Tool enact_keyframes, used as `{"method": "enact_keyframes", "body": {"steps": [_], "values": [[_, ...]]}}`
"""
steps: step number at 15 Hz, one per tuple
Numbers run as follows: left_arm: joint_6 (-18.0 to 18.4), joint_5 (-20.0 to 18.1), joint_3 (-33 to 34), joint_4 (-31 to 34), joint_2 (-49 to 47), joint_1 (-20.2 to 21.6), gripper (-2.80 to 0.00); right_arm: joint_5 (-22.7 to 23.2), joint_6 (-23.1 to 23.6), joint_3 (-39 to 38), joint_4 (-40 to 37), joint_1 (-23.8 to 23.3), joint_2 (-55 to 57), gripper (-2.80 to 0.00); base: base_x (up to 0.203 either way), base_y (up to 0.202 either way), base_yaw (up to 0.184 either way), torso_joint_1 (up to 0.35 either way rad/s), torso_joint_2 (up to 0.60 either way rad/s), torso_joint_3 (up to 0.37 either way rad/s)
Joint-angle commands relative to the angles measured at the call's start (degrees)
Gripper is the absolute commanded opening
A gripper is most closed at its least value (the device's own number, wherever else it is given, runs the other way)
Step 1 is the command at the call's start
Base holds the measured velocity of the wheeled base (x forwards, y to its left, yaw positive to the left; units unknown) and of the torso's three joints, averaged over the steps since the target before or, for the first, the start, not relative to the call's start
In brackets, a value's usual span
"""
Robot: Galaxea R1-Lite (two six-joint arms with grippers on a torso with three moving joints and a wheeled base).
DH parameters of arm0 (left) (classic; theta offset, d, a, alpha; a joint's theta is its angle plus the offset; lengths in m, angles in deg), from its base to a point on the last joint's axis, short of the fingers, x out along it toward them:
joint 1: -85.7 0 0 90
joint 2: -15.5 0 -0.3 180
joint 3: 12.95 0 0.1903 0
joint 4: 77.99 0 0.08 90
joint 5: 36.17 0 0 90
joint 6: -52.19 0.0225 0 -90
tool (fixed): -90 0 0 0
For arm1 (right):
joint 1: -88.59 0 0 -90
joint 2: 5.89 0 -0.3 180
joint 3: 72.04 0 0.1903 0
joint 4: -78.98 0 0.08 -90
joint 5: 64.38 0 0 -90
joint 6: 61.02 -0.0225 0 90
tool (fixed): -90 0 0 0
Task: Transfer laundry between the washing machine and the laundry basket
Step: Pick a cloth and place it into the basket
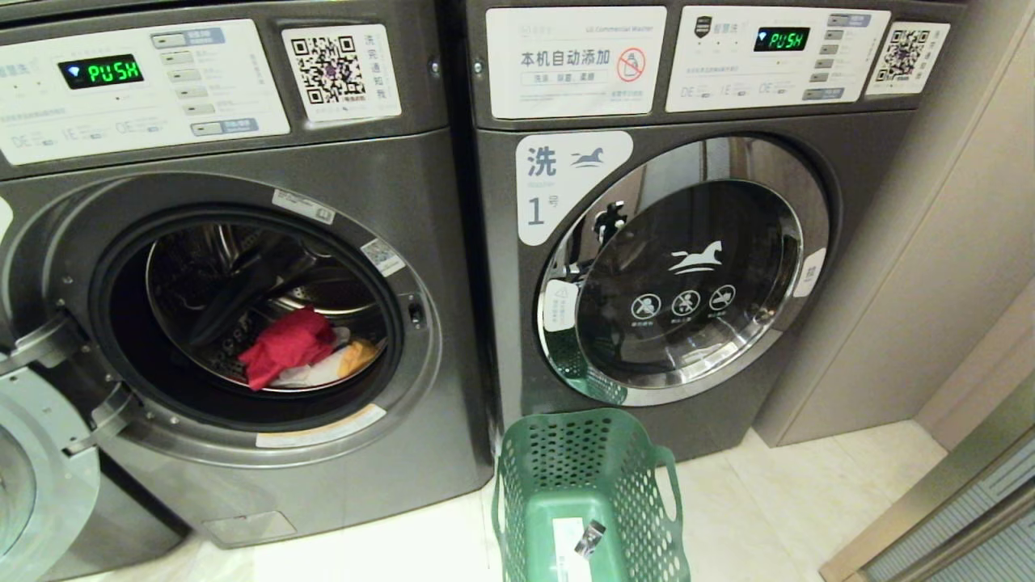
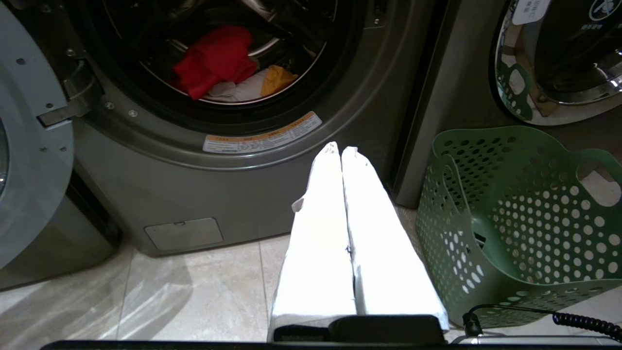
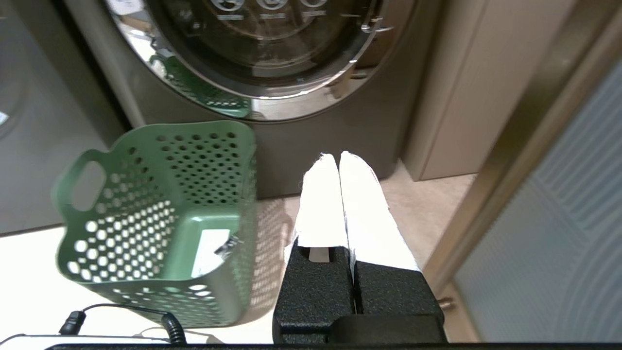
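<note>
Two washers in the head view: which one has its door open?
The left washer, with laundry in its drum. The washer labelled 1 on the right has its glass door shut.

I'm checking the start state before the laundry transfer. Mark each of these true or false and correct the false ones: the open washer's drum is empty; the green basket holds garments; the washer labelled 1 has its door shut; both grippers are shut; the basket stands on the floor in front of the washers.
1. The open washer's drum is empty. False: the open washing machine holds a red-pink garment, a white garment and an orange-yellow garment.
2. The green basket holds garments. False: the laundry basket holds no cloth, only a white sticker on its bottom.
3. The washer labelled 1 has its door shut. True.
4. Both grippers are shut. True: left gripper and right gripper, fingers together, holding nothing.
5. The basket stands on the floor in front of the washers. True.
</note>
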Motion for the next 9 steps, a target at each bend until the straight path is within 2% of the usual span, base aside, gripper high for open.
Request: {"method": "enact_keyframes", "body": {"steps": [1, 9], "values": [[0.01, 0.00, -0.01, -0.02, -0.11, 0.00, -2.80, -0.02, -0.02, 0.00, 0.04, 0.02, 0.09, -2.80, 0.000, 0.193, -0.002, 0.000, 0.00, 0.006], [-0.27, 0.00, 0.00, -0.02, -0.11, 0.00, -2.80, -0.02, -0.10, 0.00, 0.04, 0.02, 0.09, -2.80, 0.000, 0.195, -0.002, 0.002, 0.00, 0.002]]}}
